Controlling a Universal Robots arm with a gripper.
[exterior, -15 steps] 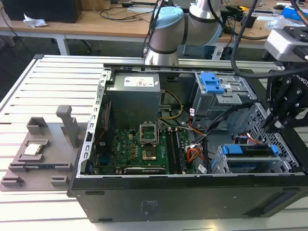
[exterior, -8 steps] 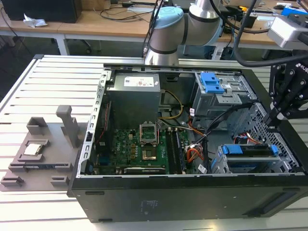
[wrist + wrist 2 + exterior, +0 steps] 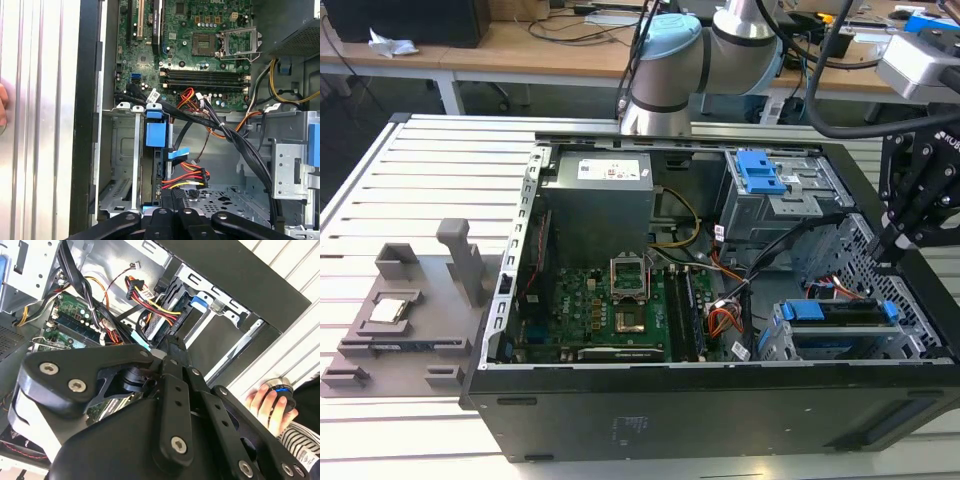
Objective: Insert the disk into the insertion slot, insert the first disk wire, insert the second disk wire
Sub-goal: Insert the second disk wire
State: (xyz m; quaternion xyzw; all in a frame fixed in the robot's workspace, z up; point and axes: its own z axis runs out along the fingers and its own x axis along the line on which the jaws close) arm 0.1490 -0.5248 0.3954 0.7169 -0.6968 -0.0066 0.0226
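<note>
Open black tower computer case (image 3: 650, 410) lay on its side on the slatted metal desk (image 3: 440, 150). The silver rectangular hard drive in a bright blue plastic carrier (image 3: 840, 322) sat inside the wide, low bay of the silver perforated sheet-metal cage (image 3: 775, 345), at the case's corner nearest the exterior view's right. Its blue end tabs stood at both ends, with a dark edge between them. In the first wrist view the drive (image 3: 154, 165) was seen edge-on, with one blue tab at the cage mouth (image 3: 122, 150). A bundle of red, yellow and black wires ending in a black connector (image 3: 187, 179) lay just beside the drive's edge; whether it was plugged in could not be told. The black linkage gripper (image 3: 888, 240) hung above the case's right-hand end wall, near the cage. In the first wrist view its tip (image 3: 172, 194) was close to the connector. The jaws were clenched. The taller grey metal cage with a ridged blue latch plate (image 3: 760, 172) stood well apart, deeper in the case. In the second wrist view, a person's hand (image 3: 267, 400) rested on the desk outside the case.
</note>
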